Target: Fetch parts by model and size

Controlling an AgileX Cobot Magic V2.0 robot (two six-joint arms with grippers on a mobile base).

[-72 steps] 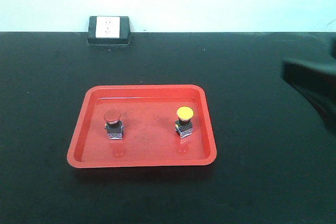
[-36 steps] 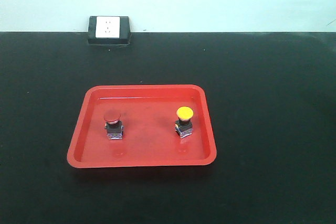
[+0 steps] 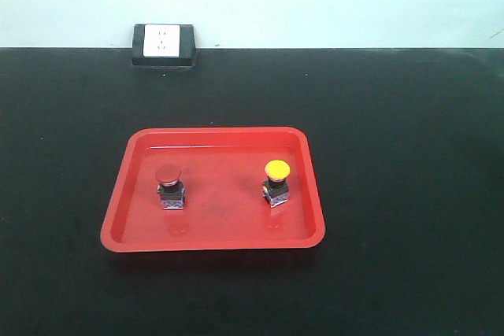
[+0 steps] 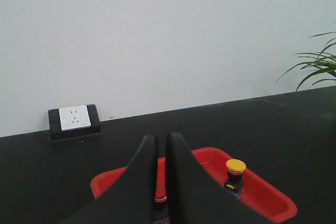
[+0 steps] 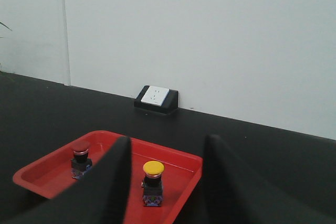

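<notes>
Here a red tray [image 3: 118,202] sits a little left of centre in the front view on the black desk [image 3: 394,155], holding both switches upright and well apart: the red switch [image 3: 170,187] in its left half, the yellow switch [image 3: 276,182] in its right half. A socket [image 3: 164,45] rests at the desk's far edge, upper left. No arm shows in the front view. In the wrist views, the left hand [image 4: 161,145] has its fingers nearly together with nothing between them, while the right hand [image 5: 168,153] is a little open, framing the yellow switch beyond it. A plant [image 4: 315,69] shows at the right edge.
</notes>
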